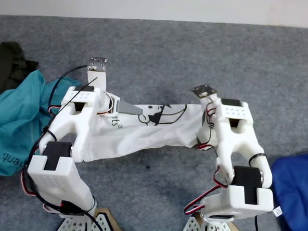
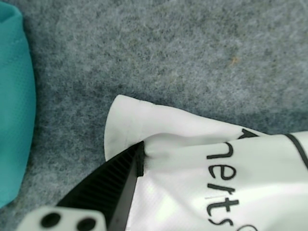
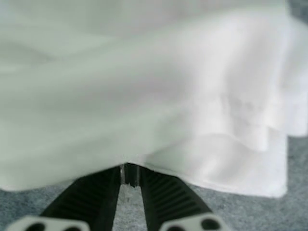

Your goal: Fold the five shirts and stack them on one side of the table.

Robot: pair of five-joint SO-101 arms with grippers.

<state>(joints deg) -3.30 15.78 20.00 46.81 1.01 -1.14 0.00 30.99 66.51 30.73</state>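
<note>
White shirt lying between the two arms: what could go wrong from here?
1. The left tool is open at the white shirt just beside its corner, so a pull now might leave the cloth behind.
2. The right tool grips at the very hem, where layers overlap; it may hold only some of them, leaving a crooked fold.
3. The teal shirt lies close by the left arm and could get dragged along.

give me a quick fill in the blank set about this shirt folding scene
The left gripper is open, and the right gripper is shut on the ___ shirt with black print.
The crumpled teal fabric shirt lies beside the ___ arm.
The dark blue fabric shirt lies beside the ___ arm.
Missing: white, left, right.
</note>
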